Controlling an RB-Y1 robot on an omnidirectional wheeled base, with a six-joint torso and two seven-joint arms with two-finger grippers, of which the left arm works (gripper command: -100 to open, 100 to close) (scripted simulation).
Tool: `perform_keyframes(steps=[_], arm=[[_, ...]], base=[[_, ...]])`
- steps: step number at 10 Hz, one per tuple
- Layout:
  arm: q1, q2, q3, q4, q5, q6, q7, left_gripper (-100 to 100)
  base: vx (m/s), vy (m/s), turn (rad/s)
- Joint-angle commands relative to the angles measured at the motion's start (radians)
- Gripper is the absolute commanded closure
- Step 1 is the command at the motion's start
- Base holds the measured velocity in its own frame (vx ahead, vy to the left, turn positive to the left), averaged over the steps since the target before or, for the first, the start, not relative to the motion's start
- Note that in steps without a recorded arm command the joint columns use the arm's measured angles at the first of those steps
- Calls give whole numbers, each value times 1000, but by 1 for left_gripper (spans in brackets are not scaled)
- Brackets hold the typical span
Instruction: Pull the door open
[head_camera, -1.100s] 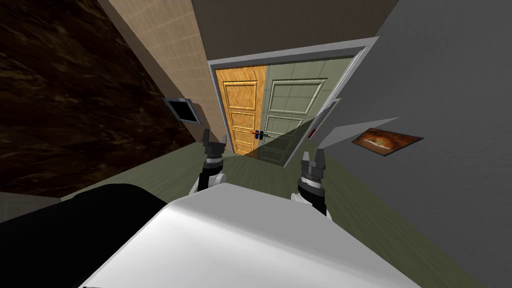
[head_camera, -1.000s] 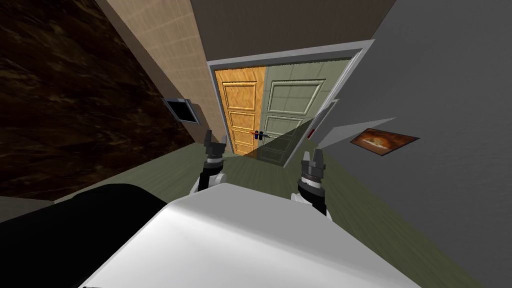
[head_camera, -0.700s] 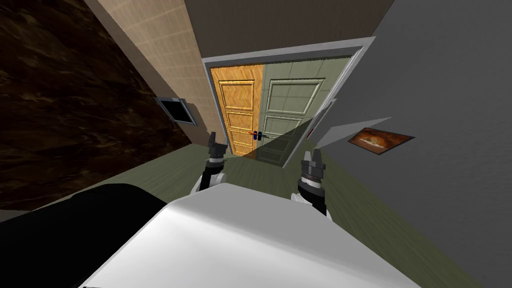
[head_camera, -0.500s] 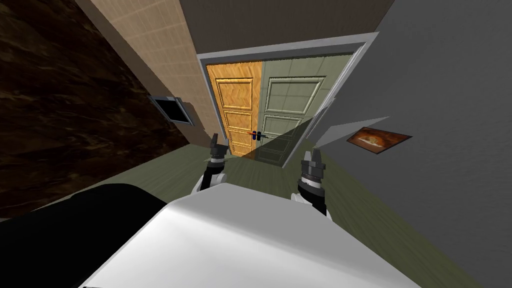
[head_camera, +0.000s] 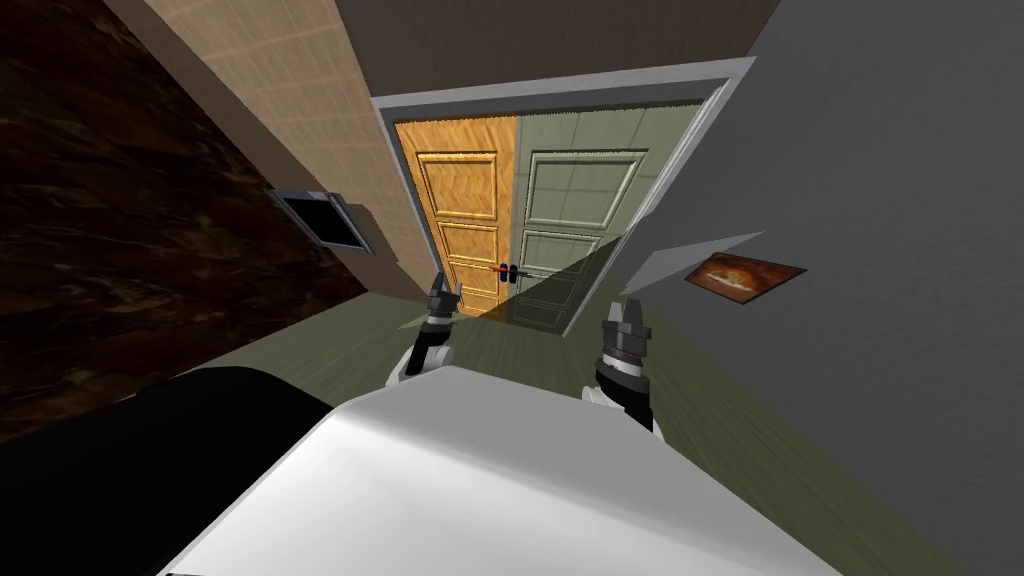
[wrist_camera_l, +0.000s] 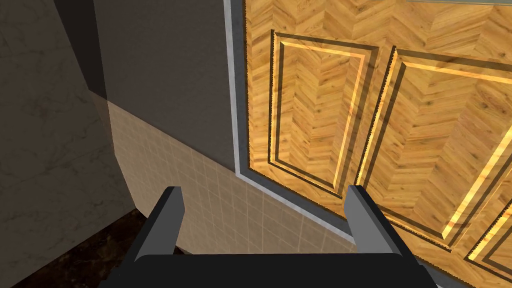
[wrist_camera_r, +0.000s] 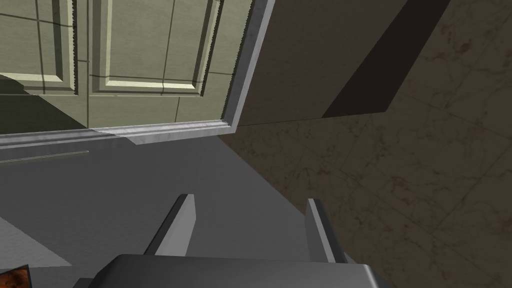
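Observation:
Ahead, a grey frame holds a panelled door, orange wood on its left half and grey-green on its right. A small dark handle with red and blue marks sits where the two halves meet. My left gripper hangs short of the orange half, below and left of the handle, open and holding nothing. Its wrist view shows the wood panels and frame edge beyond the left gripper. My right gripper is open near the frame's right side, and the right gripper faces the green panels.
A dark marble wall runs along the left, with a small framed black panel on the tan tiled wall between it and the door. The grey wall on the right carries a picture. A green floor stretches between me and the door.
The whole head view has swung, so the door frame now reaches further left. My left gripper has moved inward, closer to the handle. The right gripper holds its place.

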Motion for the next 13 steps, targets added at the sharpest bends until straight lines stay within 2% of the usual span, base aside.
perform_keyframes(steps=[1, 4, 5, 13], arm=[[-15, 10, 3, 36, 2, 9, 2, -100], [-39, 33, 13, 105, 7, 23, 9, -100], [-39, 33, 13, 105, 7, 23, 9, -100], [-107, 97, 39, 300, 23, 63, 29, -100]], base=[[102, 3, -64], [90, -1, -80], [63, 5, 14], [91, 12, -75]])
